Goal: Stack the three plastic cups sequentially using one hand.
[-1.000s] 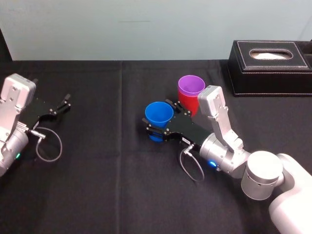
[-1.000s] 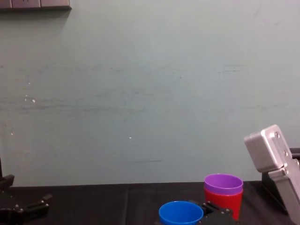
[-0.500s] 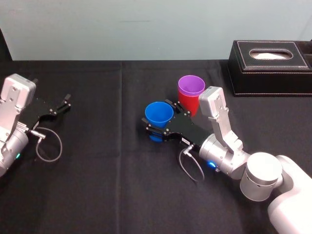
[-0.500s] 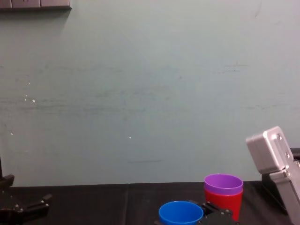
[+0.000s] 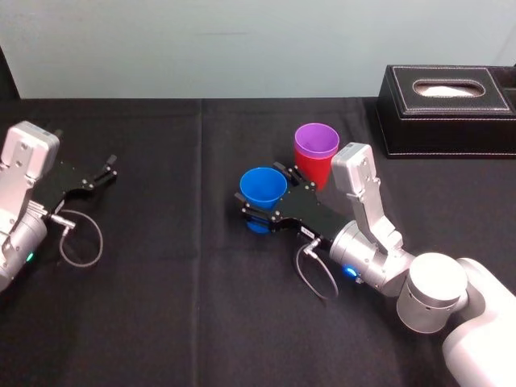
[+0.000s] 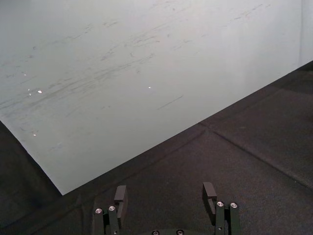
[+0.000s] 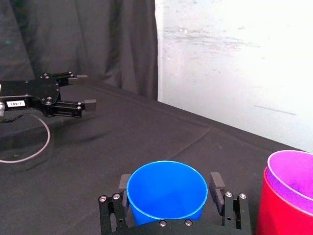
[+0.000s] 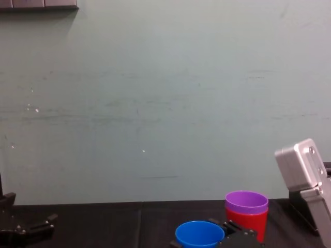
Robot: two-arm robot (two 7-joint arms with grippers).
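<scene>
Black cloth (image 5: pixel 177 306) covers the table, which ends at a pale green wall (image 8: pixel 155 103). A black stitched box (image 5: pixel 446 113) stands at the far right corner. Near the middle of the table the purple cup (image 5: pixel 316 140) sits nested inside the red cup (image 5: pixel 313 172), so that a purple band shows above the red rim. Both are upright, mouths up. The blue cup (image 5: pixel 263 189) stands upright just in front of that pair and to their left, close by but not touching them. From the right wrist there is a clear strip of cloth between the blue cup (image 7: pixel 166 191) and the red one (image 7: pixel 279 210). The right gripper (image 5: pixel 264 198) reaches in low from the right, and its two black fingers (image 7: pixel 123 185) sit on opposite sides of the blue cup a little below the rim, open and not pressed against its wall, so it does not have the cup in its grip. In the chest view the blue cup (image 8: pixel 199 234) is lower and nearer than the purple-in-red pair (image 8: pixel 246 214). The left gripper (image 5: pixel 110 167) rests far off at the left edge of the table, well apart from the cups, with its fingers (image 6: pixel 120 195) spread and nothing between them. A grey cable loops on the cloth beside it.
</scene>
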